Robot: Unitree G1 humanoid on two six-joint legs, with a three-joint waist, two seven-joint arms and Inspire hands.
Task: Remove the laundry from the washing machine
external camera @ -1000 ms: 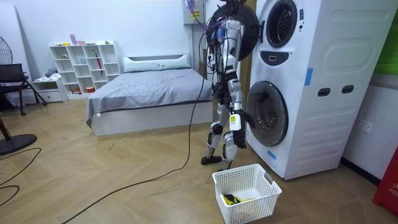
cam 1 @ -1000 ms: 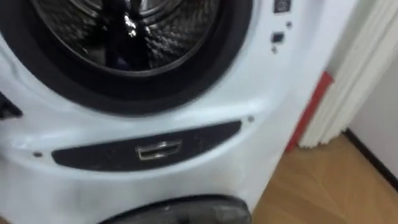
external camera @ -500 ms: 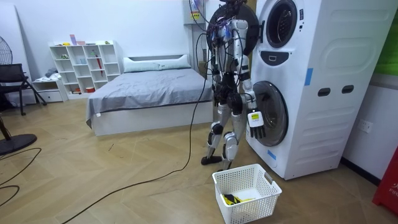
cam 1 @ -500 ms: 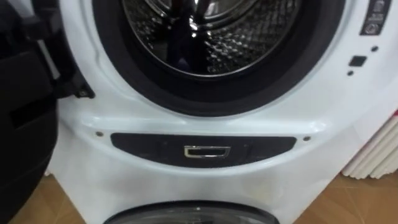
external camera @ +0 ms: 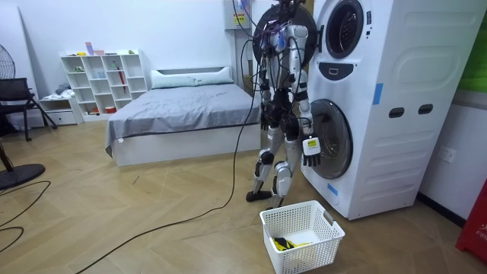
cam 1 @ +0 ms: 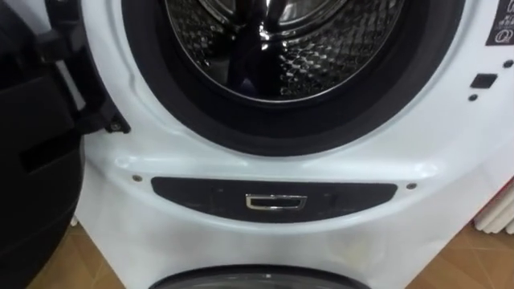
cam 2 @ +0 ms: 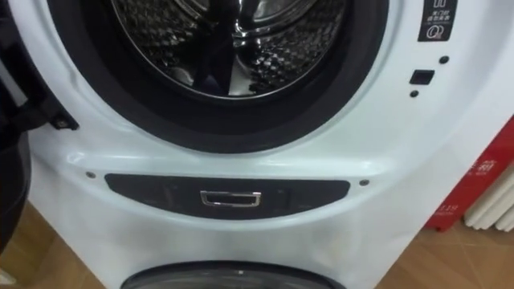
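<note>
The upper washing machine (cam 1: 450, 160) stands right in front of me, and its round opening shows the steel drum (cam 1: 321, 48). Its black door (cam 1: 36, 160) hangs open on the left. Dark shapes lie in the middle of the drum; I cannot tell whether they are cloth or reflections. In the room view I stand facing the stacked machines, and my right hand (external camera: 310, 150) hangs open beside the lower machine's round door (external camera: 329, 138), holding nothing. A white laundry basket (external camera: 300, 228) sits on the floor by my feet with a small yellow and dark item (external camera: 284, 243) in it.
A dark panel with a chrome handle (cam 1: 275, 201) runs below the drum. A red object (cam 2: 474, 185) and a white ribbed thing (cam 2: 494, 205) stand right of the machine. A bed (external camera: 183, 106) and a white shelf (external camera: 103, 80) lie behind me on the wooden floor.
My view has swung left from the machine's right edge to face the drum squarely. In the room view I have turned toward the machines, and my right hand swung out in front of the lower door.
</note>
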